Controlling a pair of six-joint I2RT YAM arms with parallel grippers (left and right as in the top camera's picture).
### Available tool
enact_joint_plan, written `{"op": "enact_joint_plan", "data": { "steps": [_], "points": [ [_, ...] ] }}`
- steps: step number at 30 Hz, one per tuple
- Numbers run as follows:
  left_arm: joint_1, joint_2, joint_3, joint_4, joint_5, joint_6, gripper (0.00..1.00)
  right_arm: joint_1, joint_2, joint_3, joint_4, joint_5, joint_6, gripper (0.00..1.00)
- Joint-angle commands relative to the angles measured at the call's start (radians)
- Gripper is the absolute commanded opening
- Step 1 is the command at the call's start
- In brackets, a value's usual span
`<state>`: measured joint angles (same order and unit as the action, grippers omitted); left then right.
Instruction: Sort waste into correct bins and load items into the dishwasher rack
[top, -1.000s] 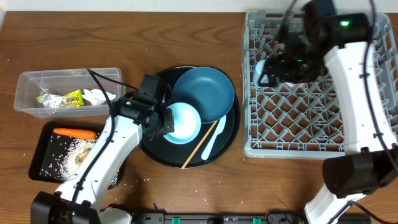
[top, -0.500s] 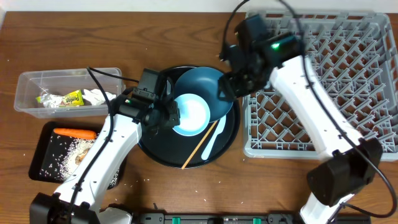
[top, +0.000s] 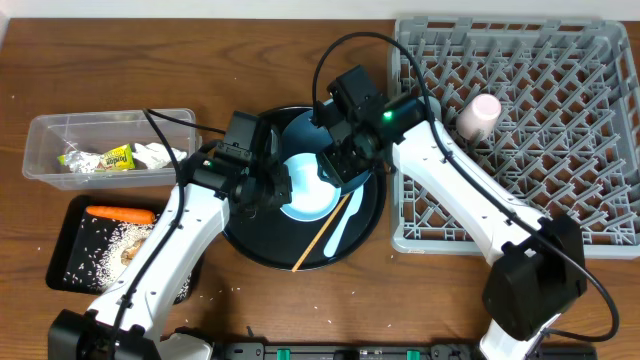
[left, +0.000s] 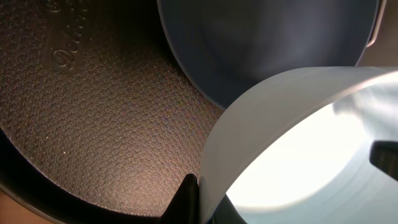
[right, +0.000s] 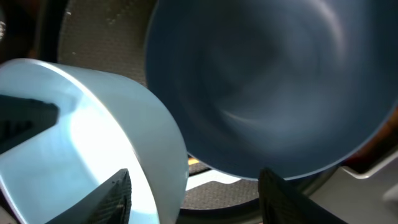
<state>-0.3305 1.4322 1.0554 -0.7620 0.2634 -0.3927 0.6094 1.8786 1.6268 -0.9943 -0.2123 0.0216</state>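
My left gripper (top: 272, 188) (left: 199, 200) is shut on the rim of the small light blue bowl (top: 305, 187) (left: 298, 143), which is tilted over the round black tray (top: 250, 245). My right gripper (top: 338, 165) (right: 199, 196) is open. One finger is inside the bowl (right: 81, 124) and the other is beyond the edge of the dark blue plate (top: 300, 135) (right: 267, 81). The white spoon (top: 338, 228) and the wooden chopstick (top: 315, 243) lie on the round tray. The pink cup (top: 478, 115) lies in the grey dishwasher rack (top: 520, 180). The light blue cup is partly hidden behind my right arm.
The clear box (top: 60, 135) at the left holds the yellow-green wrapper (top: 108, 158) and white tissue (top: 155, 153). The shallow black tray (top: 70, 270) below it holds the carrot (top: 120, 213) and rice (top: 115, 240).
My right arm has swung left from the rack to the round tray, and the pink cup now shows in the rack. The bowl in my left gripper has shifted slightly right.
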Motion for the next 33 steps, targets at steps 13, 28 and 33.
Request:
{"op": "enact_joint_plan", "data": {
  "steps": [13,28,33],
  "points": [
    [-0.003,-0.009,0.03,-0.01,0.01,-0.004,0.06,0.025,0.006,-0.008,0.033,0.067,0.019,0.2],
    [-0.003,-0.009,0.03,-0.01,0.01,-0.004,0.06,0.028,0.006,-0.008,0.042,0.066,0.027,0.26],
    [-0.003,-0.009,0.03,-0.006,0.01,-0.004,0.06,0.033,0.006,-0.008,0.057,0.066,0.034,0.28]
  ]
}}
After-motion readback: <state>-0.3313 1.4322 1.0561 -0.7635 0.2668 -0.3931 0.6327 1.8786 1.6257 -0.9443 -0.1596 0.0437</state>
